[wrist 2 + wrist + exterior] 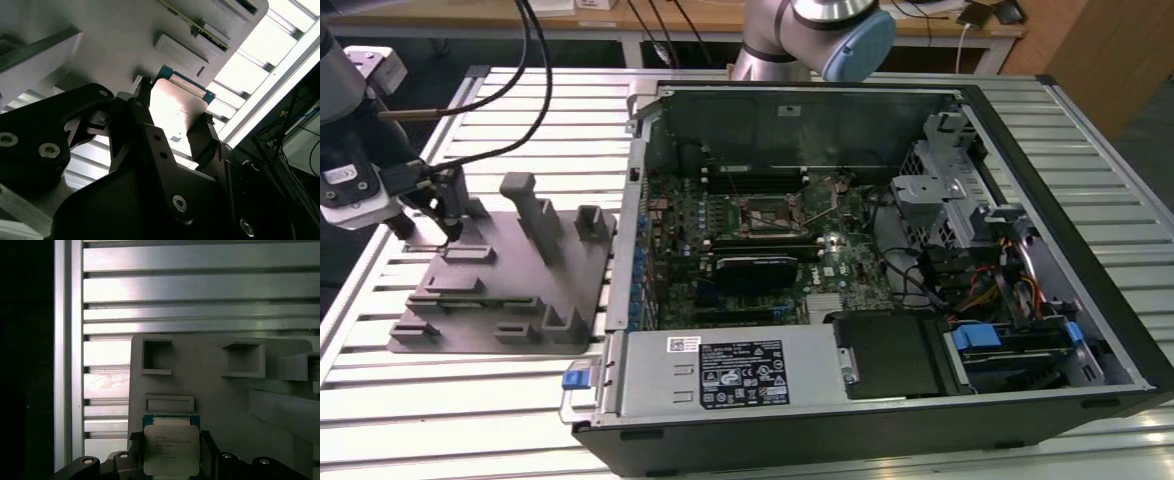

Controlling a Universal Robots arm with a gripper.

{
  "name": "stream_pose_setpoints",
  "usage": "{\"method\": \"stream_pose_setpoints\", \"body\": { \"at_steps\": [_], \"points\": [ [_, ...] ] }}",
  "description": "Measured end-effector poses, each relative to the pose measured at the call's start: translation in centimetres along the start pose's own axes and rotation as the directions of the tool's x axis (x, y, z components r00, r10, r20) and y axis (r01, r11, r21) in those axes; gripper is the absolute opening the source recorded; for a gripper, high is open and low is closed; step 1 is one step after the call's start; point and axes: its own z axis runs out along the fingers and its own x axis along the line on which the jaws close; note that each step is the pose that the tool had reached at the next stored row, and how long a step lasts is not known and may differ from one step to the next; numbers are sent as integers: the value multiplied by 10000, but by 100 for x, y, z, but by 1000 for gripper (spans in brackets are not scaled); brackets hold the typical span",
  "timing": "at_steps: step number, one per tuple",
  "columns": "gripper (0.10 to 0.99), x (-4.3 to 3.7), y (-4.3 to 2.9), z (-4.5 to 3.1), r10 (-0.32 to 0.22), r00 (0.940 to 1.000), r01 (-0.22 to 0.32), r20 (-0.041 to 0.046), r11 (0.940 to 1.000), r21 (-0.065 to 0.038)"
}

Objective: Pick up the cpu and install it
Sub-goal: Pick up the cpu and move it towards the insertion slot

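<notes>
The cpu [167,449], a small square chip with a silvery top and a thin blue-green rim, is held in my gripper above the grey fixture block [225,400]. In both wrist views my gripper [168,441] has a black finger pressed against each side of the chip, shut on it. The second wrist view shows the cpu [176,107] bright between the two fingers [144,102]. In the exterior view the gripper [450,232] is above the fixture block [507,290] at the exterior view's left. The black socket frame [774,210] lies on the motherboard inside the open computer case.
The open computer case [1067,300] takes up the middle and the exterior view's right, with a power supply [734,375], drive cage [947,190] and cable bundles. Upright grey posts [520,205] rise from the fixture beside the gripper. Everything rests on a slatted aluminium table [454,420].
</notes>
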Motion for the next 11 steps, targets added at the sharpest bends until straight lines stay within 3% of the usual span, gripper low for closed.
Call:
{"method": "stream_pose_setpoints", "body": {
  "at_steps": [11],
  "points": [
    [541,-6,14,-244,0,10000,0,0,10000,0]
  ]
}}
